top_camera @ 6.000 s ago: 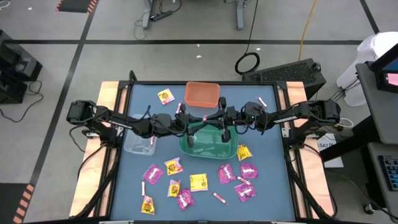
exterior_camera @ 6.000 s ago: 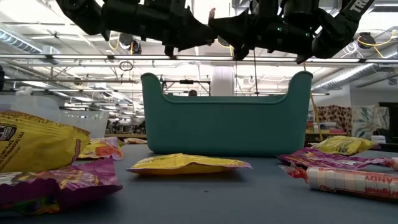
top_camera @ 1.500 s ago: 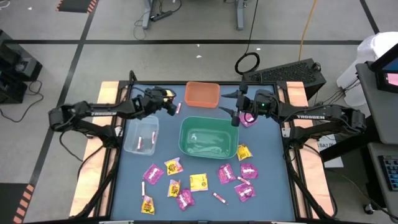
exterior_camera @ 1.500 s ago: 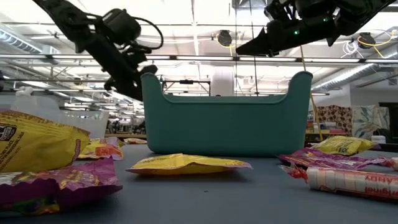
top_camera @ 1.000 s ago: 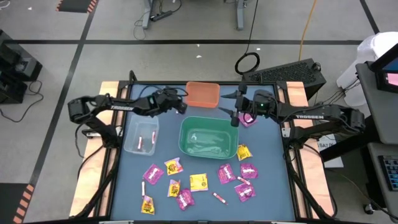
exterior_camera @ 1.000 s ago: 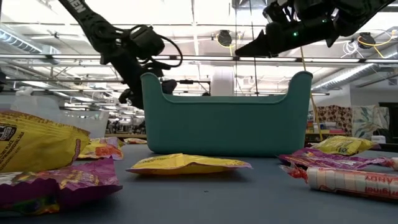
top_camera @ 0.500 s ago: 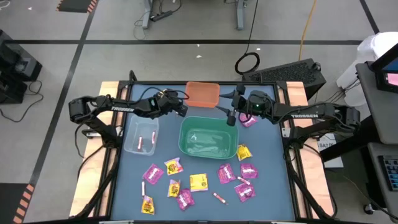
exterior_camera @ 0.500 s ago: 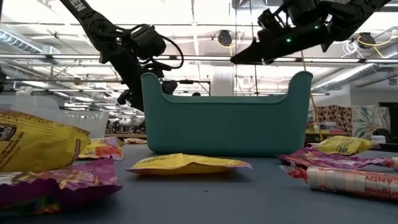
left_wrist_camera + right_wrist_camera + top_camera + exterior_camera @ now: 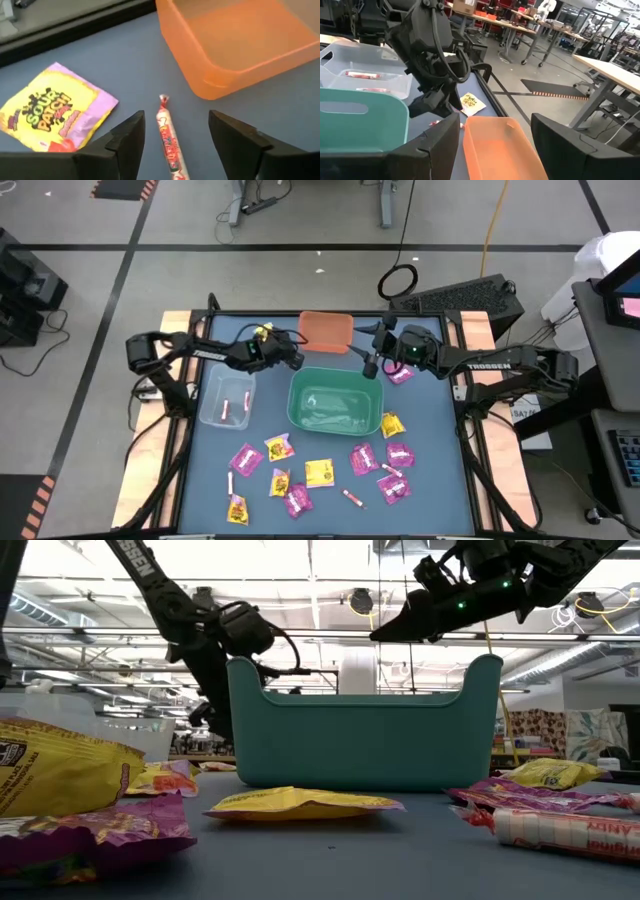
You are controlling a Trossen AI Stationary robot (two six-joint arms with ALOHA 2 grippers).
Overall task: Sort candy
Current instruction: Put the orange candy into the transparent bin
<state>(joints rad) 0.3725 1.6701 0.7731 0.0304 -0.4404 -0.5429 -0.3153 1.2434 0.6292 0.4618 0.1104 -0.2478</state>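
Now the left gripper [image 9: 175, 145] has dropped lower beside the orange bin [image 9: 240, 45], fingers spread wide astride a candy stick [image 9: 169, 137]; the right gripper [image 9: 368, 366] has opened partway.

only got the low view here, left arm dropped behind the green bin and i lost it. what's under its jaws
Observer: A thin candy stick lies on the table between the open jaws of the left gripper, not yet gripped.
Operator: anything close to it
Observer: A yellow Sour Patch packet lies flat beside the stick, apart from it; the orange bin stands on the other side.
Operator: orange bin got candy in it
Observer: None in the part the left wrist view shows.
Operator: where's the right arm
Observer: The right gripper hangs open, holding nothing, by the far right corner of the green bin.
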